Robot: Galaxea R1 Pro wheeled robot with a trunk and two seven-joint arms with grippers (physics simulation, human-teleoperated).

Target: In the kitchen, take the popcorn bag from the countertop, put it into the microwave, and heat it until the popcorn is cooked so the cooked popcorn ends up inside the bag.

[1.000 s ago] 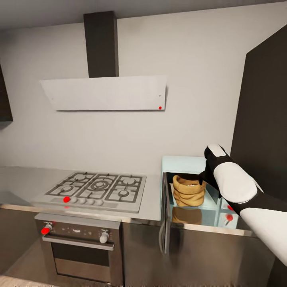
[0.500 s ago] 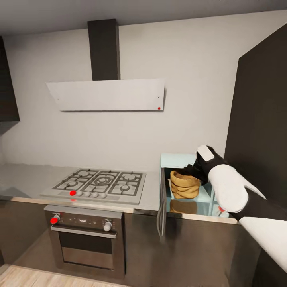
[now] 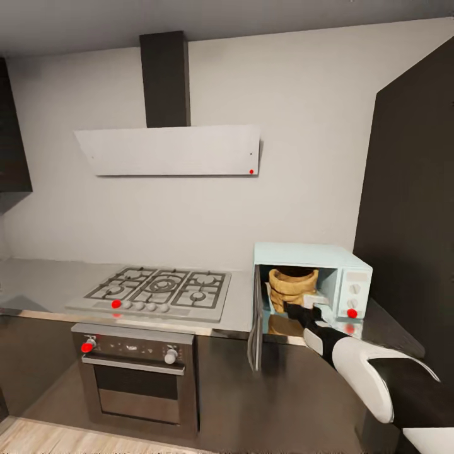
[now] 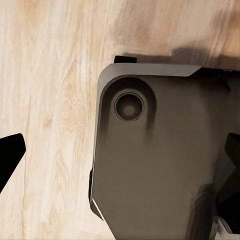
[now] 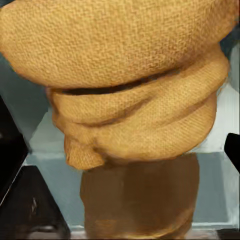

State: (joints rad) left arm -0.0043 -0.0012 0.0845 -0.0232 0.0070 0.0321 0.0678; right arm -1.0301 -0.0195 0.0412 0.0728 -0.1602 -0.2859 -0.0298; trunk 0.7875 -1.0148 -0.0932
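Tan sacking fills the cavity: the popcorn bag (image 3: 291,289) stands upright inside the microwave (image 3: 312,285). The right gripper (image 3: 307,307) sits spread and empty at the opening. Clear it fully — then swing the door (image 3: 255,328) shut.

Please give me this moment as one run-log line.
bag: inside microwave | door: open | right gripper: open, at the opening, in front of bag | heating: not started

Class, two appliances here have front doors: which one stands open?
The pale blue microwave on the countertop: its door swings out, showing the popcorn bag. The steel oven under the hob is shut.
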